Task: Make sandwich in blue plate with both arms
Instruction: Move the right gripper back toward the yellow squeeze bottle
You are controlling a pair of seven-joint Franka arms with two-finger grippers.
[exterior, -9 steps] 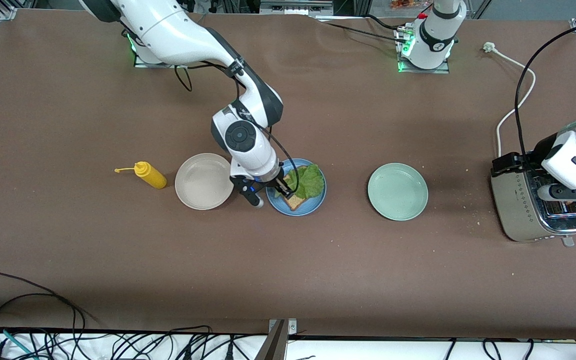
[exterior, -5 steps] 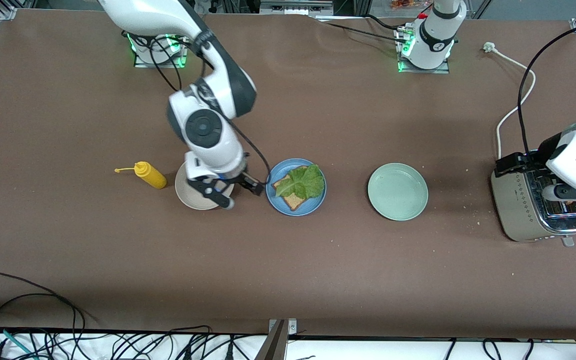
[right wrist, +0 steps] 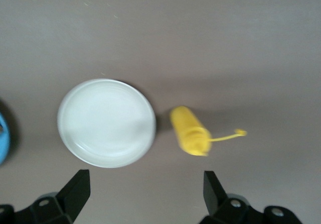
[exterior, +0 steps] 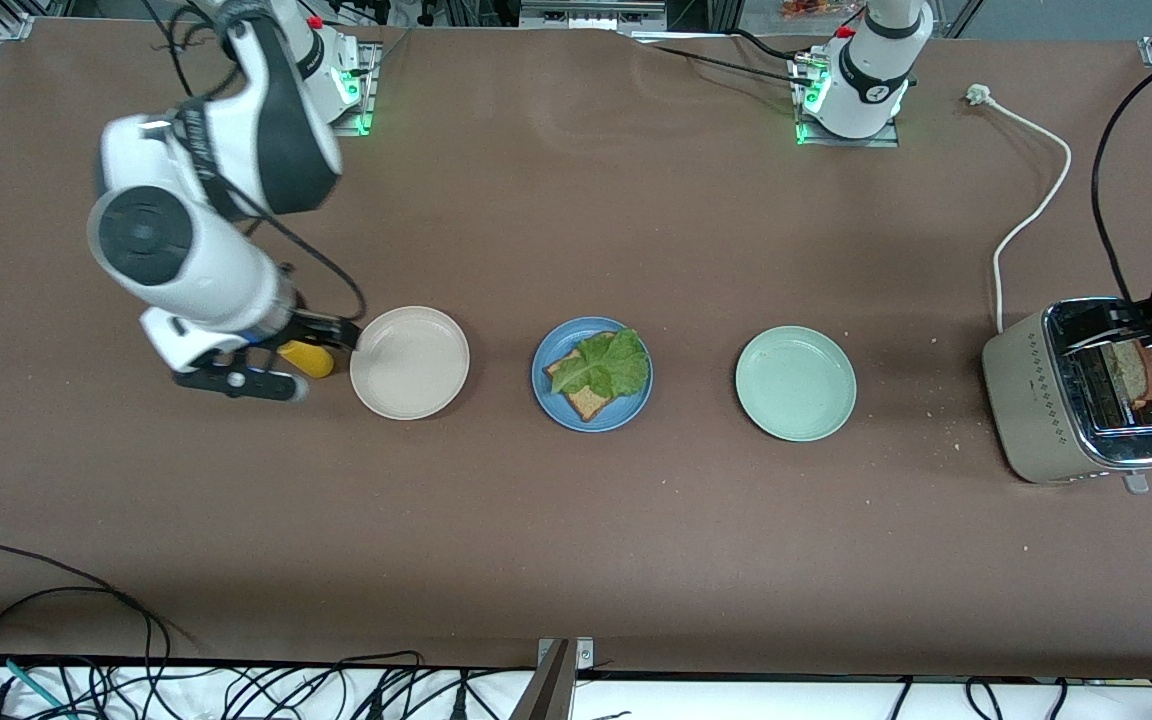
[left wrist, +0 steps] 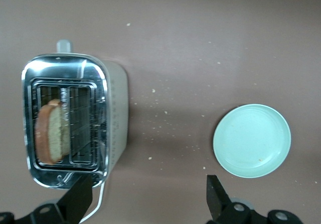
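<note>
Brown bench (exterior: 576,520): right pincer (exterior: 266,365) is held wide over the mustard bottle (right wrist: 189,131); left pincer (left wrist: 148,201) is held wide above the toaster (left wrist: 75,121).

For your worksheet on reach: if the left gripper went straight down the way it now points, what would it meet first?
Probably bare table between the toaster and mint plate; the open left gripper frames that gap, though depth is unclear.

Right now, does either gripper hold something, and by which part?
Nothing is held. The right gripper is open over the yellow bottle; the left gripper is open above the toaster.
</note>
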